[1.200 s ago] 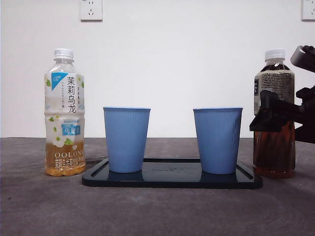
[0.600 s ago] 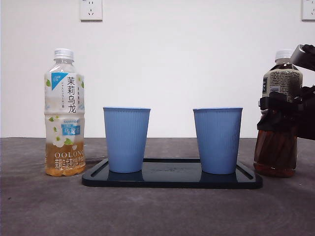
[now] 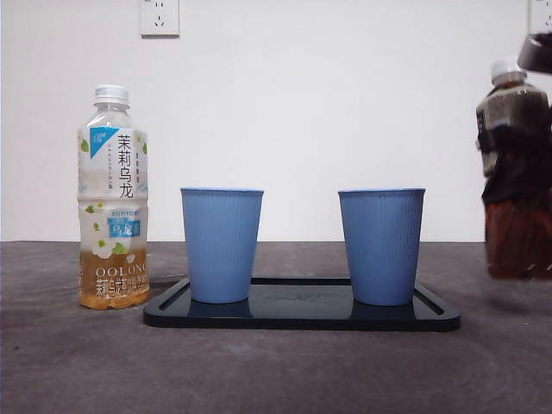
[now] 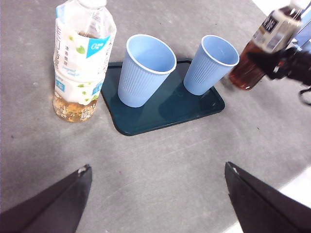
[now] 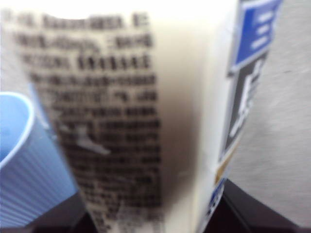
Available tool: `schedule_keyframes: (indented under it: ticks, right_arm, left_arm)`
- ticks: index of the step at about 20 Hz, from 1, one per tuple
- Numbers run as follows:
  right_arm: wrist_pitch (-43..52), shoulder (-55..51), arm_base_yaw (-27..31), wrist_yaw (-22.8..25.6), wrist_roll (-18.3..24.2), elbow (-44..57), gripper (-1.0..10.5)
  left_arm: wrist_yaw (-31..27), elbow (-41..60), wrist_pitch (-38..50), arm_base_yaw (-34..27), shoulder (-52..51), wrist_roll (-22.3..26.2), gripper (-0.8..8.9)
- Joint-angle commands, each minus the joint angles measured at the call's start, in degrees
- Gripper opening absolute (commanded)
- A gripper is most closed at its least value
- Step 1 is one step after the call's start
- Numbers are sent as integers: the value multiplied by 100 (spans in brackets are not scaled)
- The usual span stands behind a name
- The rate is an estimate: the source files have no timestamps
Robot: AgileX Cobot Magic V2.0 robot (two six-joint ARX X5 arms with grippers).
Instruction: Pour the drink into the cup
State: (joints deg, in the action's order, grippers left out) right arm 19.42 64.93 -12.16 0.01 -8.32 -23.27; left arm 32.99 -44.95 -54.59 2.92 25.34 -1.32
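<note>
Dark tea bottle (image 3: 516, 172) (cap still on) gripped by the right gripper (image 4: 286, 63), lifted beside the right blue cup (image 3: 381, 246); left gripper (image 4: 155, 194) spread open.

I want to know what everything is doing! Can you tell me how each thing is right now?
Dark tea bottle: capped, lifted off the table, held by the right claw.
Oolong bottle: capped, upright on the table, partly full.
Left cup: upright on the tray, looks empty.
Right cup: upright on the tray, looks empty.
Tray: flat on the table.
Left claw: open, holding nothing.
</note>
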Motion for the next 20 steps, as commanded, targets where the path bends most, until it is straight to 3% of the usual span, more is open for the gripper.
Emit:
schedule_keyframes:
  ticks: [1,5,8,10,20]
  right_arm:
    - [-1032,-254,-46,308,800,-815,159]
    - [-2892,-269,-267,1021,2155,-1899,159]
    - [-3528,-267,-531,1611,2994,-2306,159]
    - [-3748,-264,-739,2028,3460,-2459,159]
    - [-4181,356,-1637,4144,5630,-2857,159]
  left_arm:
    - [24,-107,57,11,11,90,437]
    - [337,-107,83,22,9,90,437]
    - [848,-107,302,87,9,79,437]
    - [1108,-107,417,142,9,66,437]
    - [1200,-107,623,595,9,44,437]
